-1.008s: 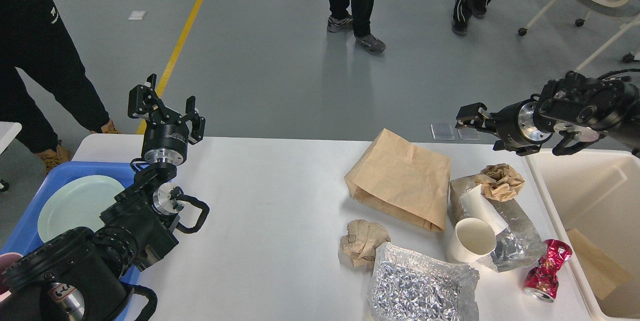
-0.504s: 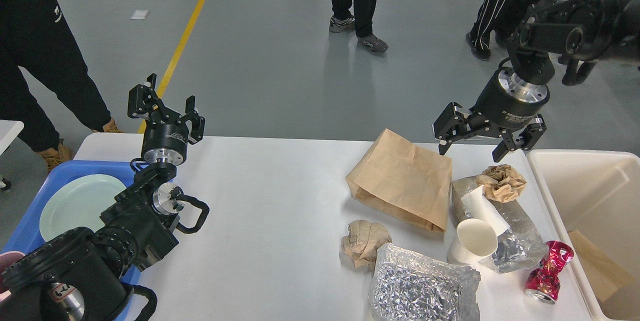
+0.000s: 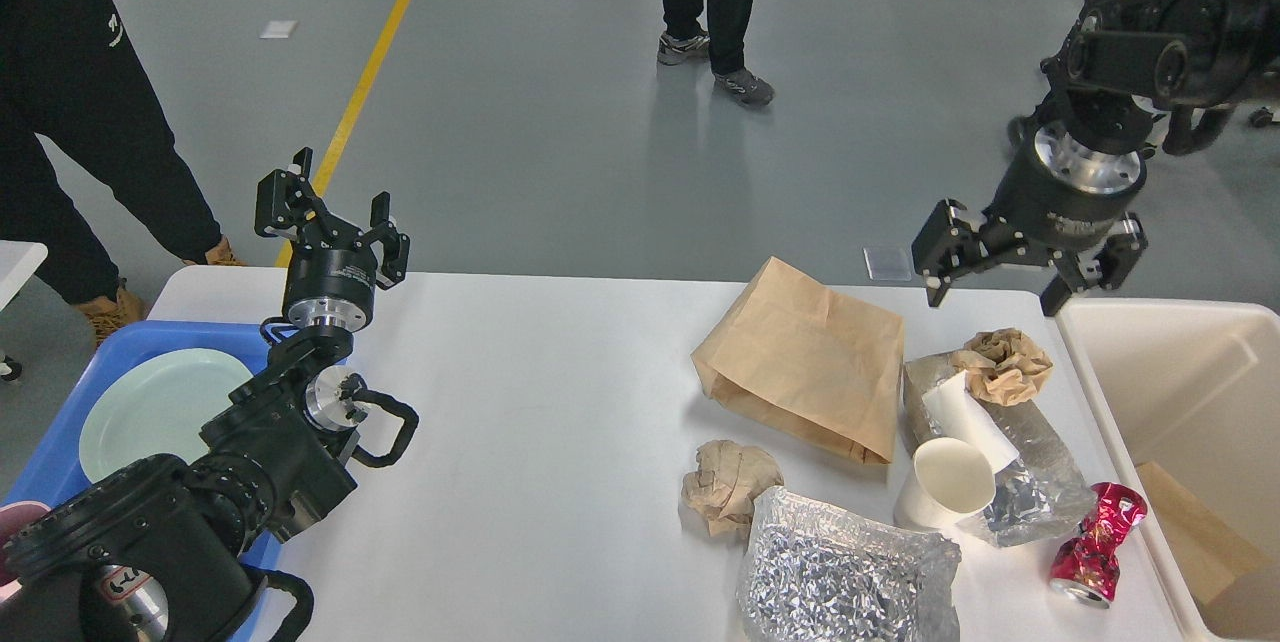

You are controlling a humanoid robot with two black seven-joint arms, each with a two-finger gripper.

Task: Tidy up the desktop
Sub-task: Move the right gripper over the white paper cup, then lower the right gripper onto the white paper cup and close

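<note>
The white desktop (image 3: pixel 540 392) carries litter on its right side: a flat brown paper bag (image 3: pixel 805 362), a crumpled brown paper ball (image 3: pixel 728 482), a second crumpled paper ball (image 3: pixel 1005 362) on a foil wrapper (image 3: pixel 1040 467), a white paper cup (image 3: pixel 943 482), a crinkled foil bag (image 3: pixel 840 577) and a crushed red can (image 3: pixel 1095 542). My right gripper (image 3: pixel 995 300) is open and empty, fingers pointing down, above the back right of the desktop over the second paper ball. My left gripper (image 3: pixel 330 212) is open and empty, raised above the desktop's back left.
A blue tray (image 3: pixel 60 462) with a pale green plate (image 3: pixel 150 412) sits at the left. A cream-white bin (image 3: pixel 1190 422) holding a brown paper piece stands at the right edge. People stand on the grey floor beyond the table.
My right gripper swung from a sideways pose at the right to point downward, then shifted right over the back right of the desktop. The left arm has not moved.
</note>
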